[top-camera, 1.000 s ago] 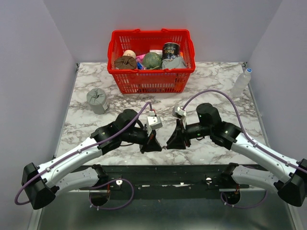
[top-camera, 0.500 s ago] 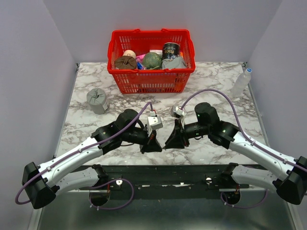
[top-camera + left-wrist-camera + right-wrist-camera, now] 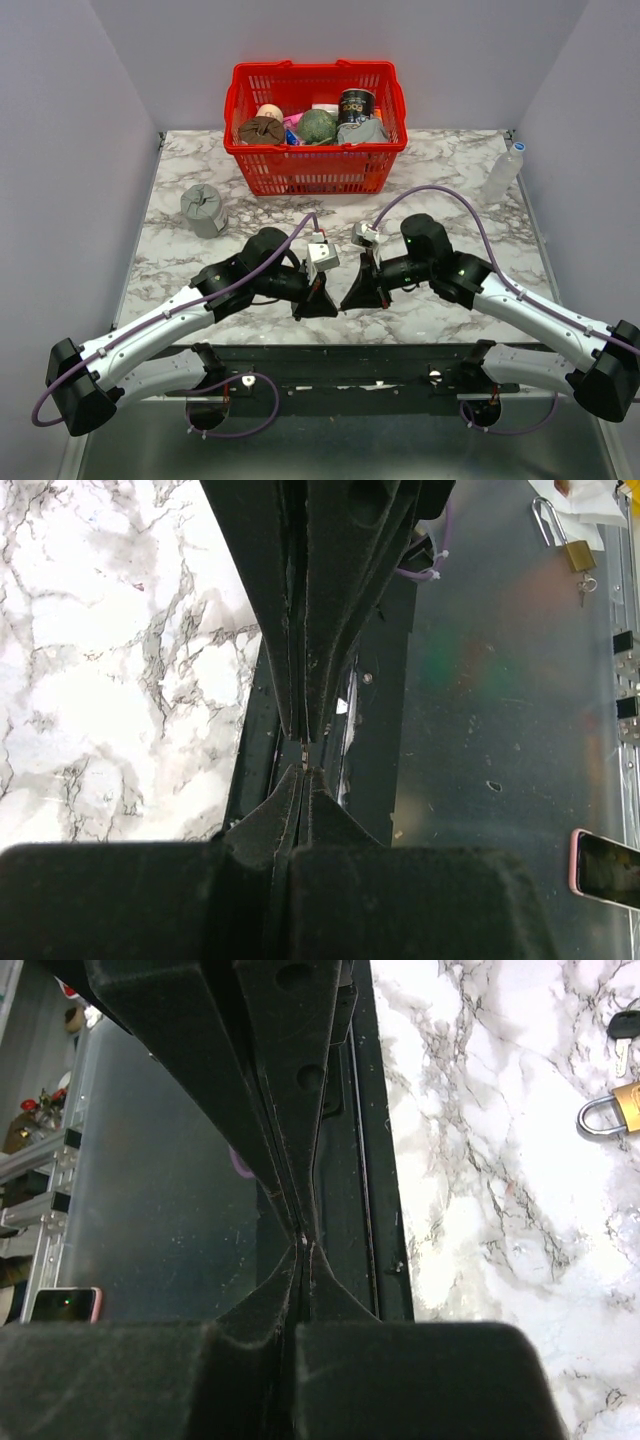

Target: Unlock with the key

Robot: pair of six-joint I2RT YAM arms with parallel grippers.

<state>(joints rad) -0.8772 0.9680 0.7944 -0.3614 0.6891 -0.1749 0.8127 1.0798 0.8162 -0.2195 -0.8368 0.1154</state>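
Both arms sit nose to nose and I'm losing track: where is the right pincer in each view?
Top external: right pincer just right of centre, shut, tips toward the left pincer.
Left wrist: right pincer reaches down from the top edge, tips at mid-frame.
Right wrist: right pincer rises from the bottom edge, tips at mid-frame.
Shared landmark: the black rail at the near edge.

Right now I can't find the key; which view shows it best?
Left wrist: the key is held between the two pincers' tips, at mid-frame. The top and right wrist views barely show it.
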